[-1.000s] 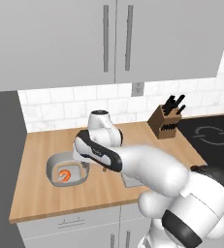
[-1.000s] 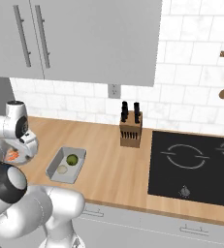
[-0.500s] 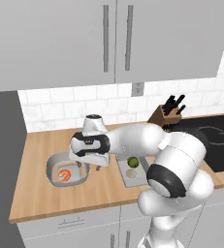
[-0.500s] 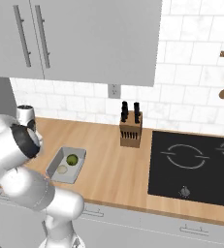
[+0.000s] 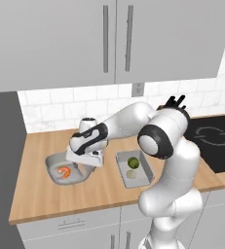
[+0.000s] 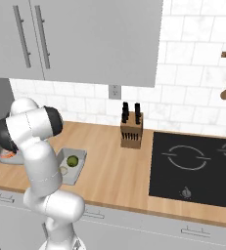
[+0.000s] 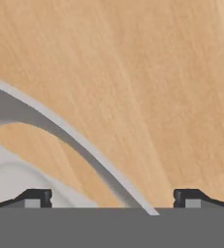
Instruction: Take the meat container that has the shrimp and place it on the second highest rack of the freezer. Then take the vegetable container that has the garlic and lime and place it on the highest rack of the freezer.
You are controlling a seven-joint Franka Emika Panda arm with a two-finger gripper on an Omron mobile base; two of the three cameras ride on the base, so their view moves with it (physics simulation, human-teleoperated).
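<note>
The hand (image 5: 83, 164) is hanging low over the right rim of the meat container (image 5: 54, 166), its fingers spread wide and gripping nothing. The container is sitting on the wooden tabletop (image 5: 41, 194) with the shrimp (image 5: 64, 171) inside. Just beside it, the rectangular tray (image 5: 137, 178) is carrying the lime (image 5: 132, 162) and the garlic (image 5: 131, 173).

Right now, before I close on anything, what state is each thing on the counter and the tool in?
Tool: open, jaws wide, straddling the tub's rim.
Tub: on the counter, not gripped.
Shrimp: lying inside the tub.
Tray: on the counter beside the tub, untouched.
Lime: in the tray.
Garlic: in the tray, next to the lime.
Wall cupboard doors: shut.
</note>
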